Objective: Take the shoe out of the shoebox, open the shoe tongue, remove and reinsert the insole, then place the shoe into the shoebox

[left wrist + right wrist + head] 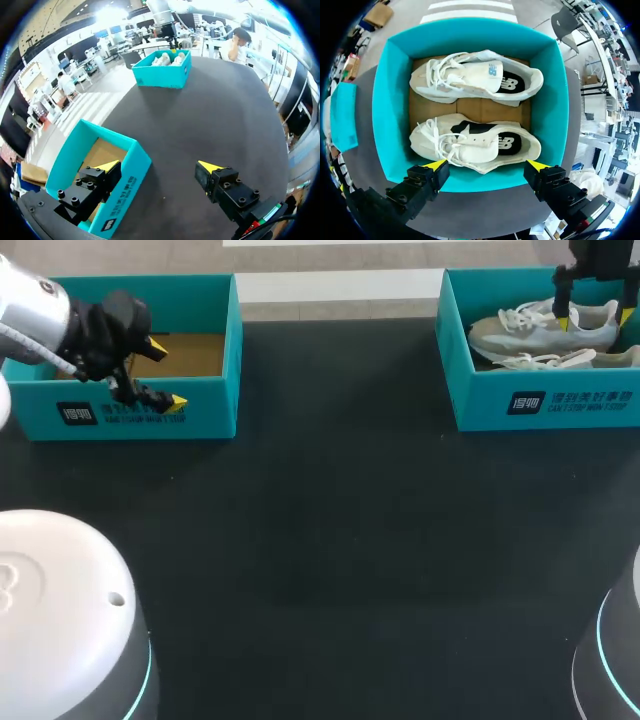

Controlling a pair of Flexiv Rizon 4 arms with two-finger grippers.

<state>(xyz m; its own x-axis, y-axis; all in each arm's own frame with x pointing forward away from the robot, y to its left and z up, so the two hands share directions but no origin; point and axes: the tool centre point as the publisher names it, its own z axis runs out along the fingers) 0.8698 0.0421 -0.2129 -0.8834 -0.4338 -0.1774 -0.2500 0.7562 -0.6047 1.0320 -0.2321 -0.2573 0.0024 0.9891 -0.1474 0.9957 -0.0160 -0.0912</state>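
Dark matte table in front of me. Sitting straight on it are two teal boxes. The left shoebox is at the far left and the right shoebox at the far right, well apart.

shoe | second shoe | both white, side by side in teal shoebox

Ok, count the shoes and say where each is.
2. Both are in the right shoebox: the near shoe just ahead of the right gripper, the far shoe beyond it. The left shoebox shows none.
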